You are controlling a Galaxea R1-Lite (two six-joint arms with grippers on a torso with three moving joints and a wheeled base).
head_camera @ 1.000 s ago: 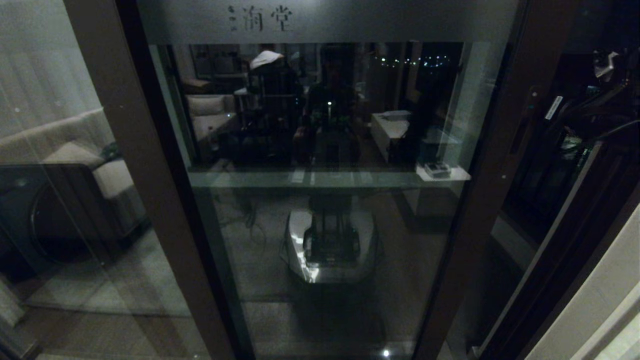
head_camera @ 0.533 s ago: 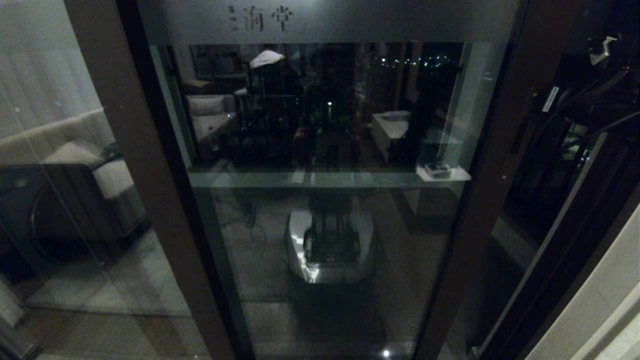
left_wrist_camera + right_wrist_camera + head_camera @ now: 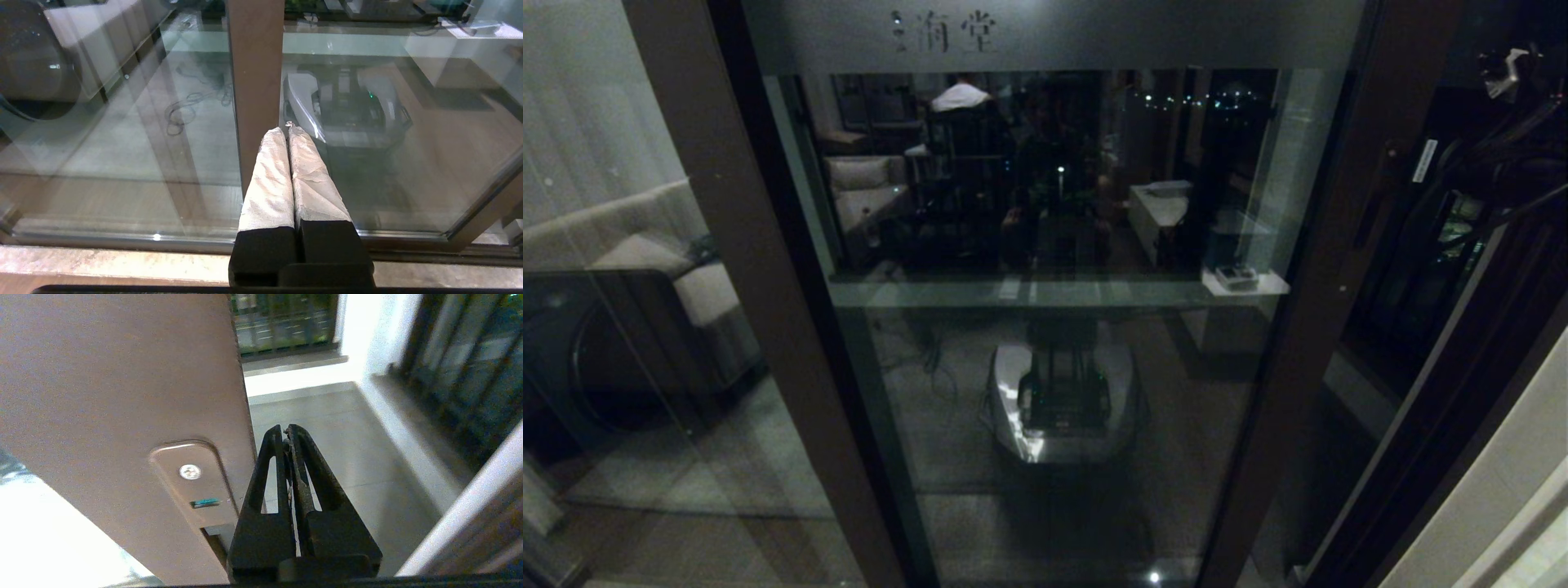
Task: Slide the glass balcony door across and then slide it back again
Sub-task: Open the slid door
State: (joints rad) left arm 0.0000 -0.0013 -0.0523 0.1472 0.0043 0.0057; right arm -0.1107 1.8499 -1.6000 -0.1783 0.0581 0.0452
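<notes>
Dim room: pale cushioned sofa (image 3: 645,245) reflected in fixed brown-framed glass panel (image 3: 621,343); grey tiled balcony floor (image 3: 327,428); black-barred side window (image 3: 461,363); white wall (image 3: 1494,482).

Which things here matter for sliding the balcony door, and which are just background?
Part of the job:
- glass balcony door, brown-framed
- its handle plate on the stile
- right gripper, shut, beside the stile's edge
- left gripper, shut, low before the door frame

Just there:
- sofa reflected in the left glass panel
- barred side window
- balcony floor
</notes>
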